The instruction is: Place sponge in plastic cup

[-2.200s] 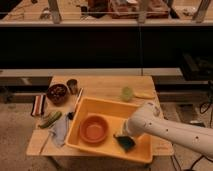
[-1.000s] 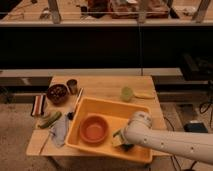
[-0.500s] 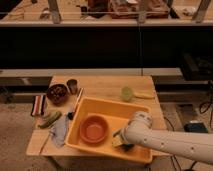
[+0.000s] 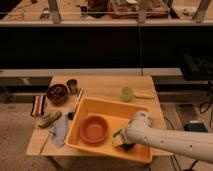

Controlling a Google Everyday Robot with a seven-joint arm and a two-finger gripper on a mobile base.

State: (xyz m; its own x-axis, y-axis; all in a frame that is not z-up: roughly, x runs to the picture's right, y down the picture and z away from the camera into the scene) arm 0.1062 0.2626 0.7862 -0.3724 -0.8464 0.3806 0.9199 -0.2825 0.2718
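Note:
The teal-green sponge point(image 4: 128, 146) lies on the floor of the yellow tray point(image 4: 107, 104), near its front right corner. It is mostly covered by my gripper point(image 4: 122, 140). The gripper is at the end of the white arm that reaches in from the lower right. It is lowered onto the sponge with its jaws open, and the sponge still rests on the tray floor. The pale yellow-green plastic cup point(image 4: 127, 93) stands upright on the wooden table point(image 4: 102, 84) behind the tray, well apart from the gripper.
An orange bowl point(image 4: 94, 128) sits in the tray left of the gripper. On the table's left side are a dark metal cup point(image 4: 72, 86), a dark bowl point(image 4: 57, 93), a pale cloth point(image 4: 60, 132) and a green object point(image 4: 50, 119). A yellow item point(image 4: 145, 95) lies beside the plastic cup.
Since the earliest frame the arm has swung down and left onto the sponge, covering most of it. Over the last second nothing has visibly moved.

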